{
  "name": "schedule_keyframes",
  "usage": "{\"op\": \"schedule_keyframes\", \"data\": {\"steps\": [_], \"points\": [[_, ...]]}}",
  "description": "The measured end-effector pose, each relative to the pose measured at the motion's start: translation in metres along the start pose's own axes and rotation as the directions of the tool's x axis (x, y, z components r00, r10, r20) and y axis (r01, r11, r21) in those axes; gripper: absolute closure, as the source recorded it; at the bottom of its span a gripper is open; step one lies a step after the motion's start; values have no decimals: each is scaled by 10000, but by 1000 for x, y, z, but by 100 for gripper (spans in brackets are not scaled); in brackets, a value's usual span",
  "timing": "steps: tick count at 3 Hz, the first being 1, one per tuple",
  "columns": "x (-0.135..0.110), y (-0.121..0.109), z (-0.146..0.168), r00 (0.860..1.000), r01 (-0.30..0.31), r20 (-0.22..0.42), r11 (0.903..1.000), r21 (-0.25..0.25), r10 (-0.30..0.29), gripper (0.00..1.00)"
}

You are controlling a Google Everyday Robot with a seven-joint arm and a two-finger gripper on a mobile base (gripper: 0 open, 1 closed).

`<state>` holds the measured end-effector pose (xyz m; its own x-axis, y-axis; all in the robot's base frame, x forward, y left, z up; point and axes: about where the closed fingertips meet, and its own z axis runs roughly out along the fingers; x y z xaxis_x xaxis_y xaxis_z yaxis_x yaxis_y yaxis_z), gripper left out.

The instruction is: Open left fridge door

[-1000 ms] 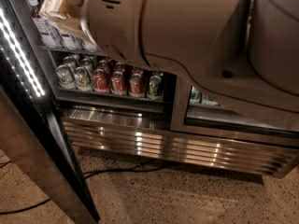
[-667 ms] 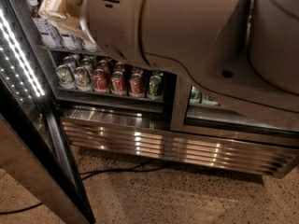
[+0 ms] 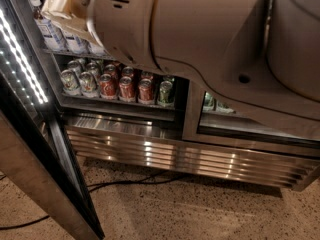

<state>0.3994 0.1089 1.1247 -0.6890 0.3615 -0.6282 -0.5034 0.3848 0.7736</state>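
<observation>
Since it sits nearest the lens, arm (image 3: 200, 29): my beige arm fills much of the view above the grille (image 3: 190, 156).
gripper: partly in sight at the arm's end, up and left of the grille; it is shut, but I cannot tell whether it holds anything.
left fridge door (image 3: 30, 184): open, angled out left of the grille, LED strip (image 3: 22, 59) lit; its bottom corner has just crept slightly back to the right.
meaning: the opening looks largely done, with the door now drifting slightly back.
cable (image 3: 130, 181): on the floor just below the grille.
cans (image 3: 125, 86): uncovered, above the grille's left end.
right door (image 3: 250, 129): shut, above the grille's right end.
</observation>
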Motion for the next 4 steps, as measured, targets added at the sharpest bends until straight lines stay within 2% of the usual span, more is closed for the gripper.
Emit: {"op": "schedule_keyframes", "data": {"steps": [1,2,3,4], "points": [[5,-36,-17,9983,-541,252,9926,1091,517,100],[14,-94,-47,9887,-1454,761,9508,2734,1293,100],[23,-91,-45,9890,-1472,584,9439,2955,1359,100],[23,-91,-45,9890,-1472,584,9439,2955,1359,100]]}}
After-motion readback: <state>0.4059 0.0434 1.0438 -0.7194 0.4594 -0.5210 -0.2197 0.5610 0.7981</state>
